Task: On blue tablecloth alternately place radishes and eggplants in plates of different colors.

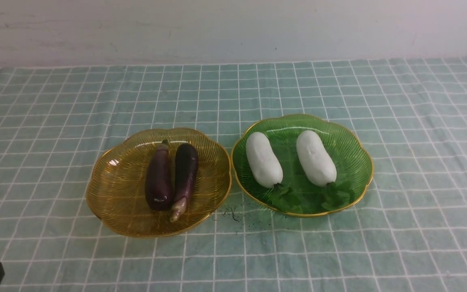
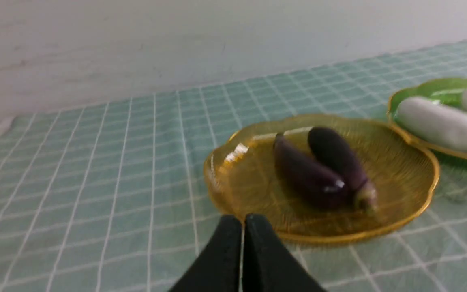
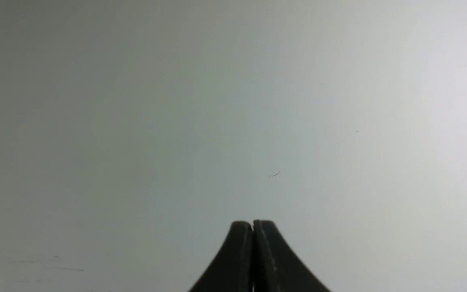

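While the left gripper (image 2: 242, 221) sat pinched together and empty near the amber ribbed plate (image 1: 116, 190), 2 glossy purple eggplants (image 1: 171, 175) lay touching in it. Further right, 2 white radishes (image 1: 289, 159) rested in the green plate (image 1: 355, 162). The right gripper (image 3: 252, 225) was also closed, holding nothing. A careless arm sweep could clip a rim.
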